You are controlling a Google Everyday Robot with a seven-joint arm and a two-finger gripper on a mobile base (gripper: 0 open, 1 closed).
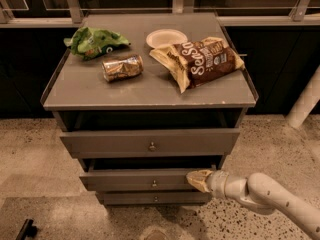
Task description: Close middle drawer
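Note:
The middle drawer (pixel 125 180) is a grey, shallow drawer with a small round knob (pixel 154 183), second of three in the grey cabinet. It stands out a little from the cabinet, with a dark gap above its front. My gripper (pixel 197 180) comes in from the lower right on a white arm. Its tan tip rests against the right end of the middle drawer's front panel.
The top drawer (pixel 150 143) also stands out a little; the lowest drawer (pixel 155 198) sits below. On the cabinet top lie a green bag (pixel 92 41), a crushed can (pixel 122 67), a white plate (pixel 166 37) and a brown chip bag (pixel 200 59). A white post (pixel 305 104) stands at right.

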